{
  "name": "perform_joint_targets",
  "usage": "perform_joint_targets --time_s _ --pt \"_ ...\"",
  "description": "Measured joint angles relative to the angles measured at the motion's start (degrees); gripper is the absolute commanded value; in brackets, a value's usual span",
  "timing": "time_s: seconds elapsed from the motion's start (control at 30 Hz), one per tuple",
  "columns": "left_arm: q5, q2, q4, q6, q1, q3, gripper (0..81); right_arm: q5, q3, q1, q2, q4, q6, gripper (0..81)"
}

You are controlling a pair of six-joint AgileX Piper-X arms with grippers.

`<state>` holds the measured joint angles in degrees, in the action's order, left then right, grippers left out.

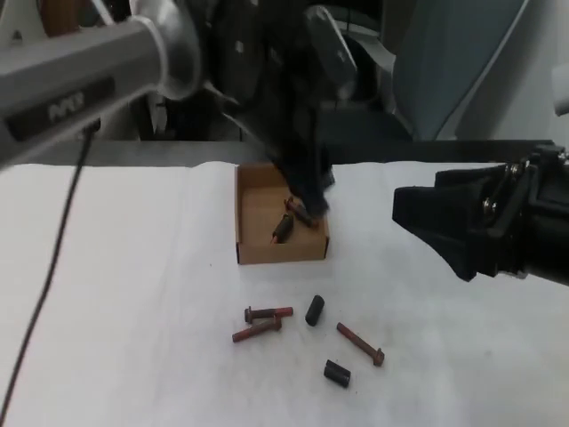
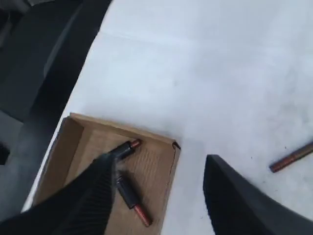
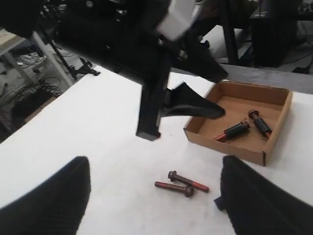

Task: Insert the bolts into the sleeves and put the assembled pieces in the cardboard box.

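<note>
The cardboard box [image 1: 280, 249] sits mid-table with two assembled pieces in it, each a black sleeve on a red bolt [image 2: 128, 148] [image 2: 131, 196]. My left gripper [image 2: 161, 196] hangs open just over the box's right side [image 1: 307, 191], with nothing between its fingers. In front of the box lie three loose red bolts [image 1: 267, 313] [image 1: 256, 331] [image 1: 360, 343] and two black sleeves [image 1: 315, 310] [image 1: 336, 374]. At the right, above the table, my right gripper [image 3: 156, 205] is open and holds nothing, looking towards the box [image 3: 220, 142] and two of the bolts [image 3: 188, 181].
A white cloth [image 1: 133, 294] covers the bench, with free room to the left and right of the parts. A black cable [image 1: 53, 258] trails over the left side. Dark equipment stands behind the far edge.
</note>
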<state>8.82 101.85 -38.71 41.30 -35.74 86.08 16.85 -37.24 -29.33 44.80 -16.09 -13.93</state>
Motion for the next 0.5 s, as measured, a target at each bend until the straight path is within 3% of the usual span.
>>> perform_joint_targets --time_s 0.17,0.3,0.5 --pt "-7.03 3.03 0.97 13.77 -4.06 0.00 50.7 5.50 0.00 0.00 0.00 0.00 -2.80 70.0" --pt "-7.85 6.49 1.41 16.71 -5.74 0.00 50.7 7.73 0.00 0.00 -0.96 0.00 -3.31 70.0" --pt "-7.74 10.89 0.43 19.56 -7.49 0.00 50.7 3.16 -1.03 0.00 -5.41 -0.12 -3.40 70.0"
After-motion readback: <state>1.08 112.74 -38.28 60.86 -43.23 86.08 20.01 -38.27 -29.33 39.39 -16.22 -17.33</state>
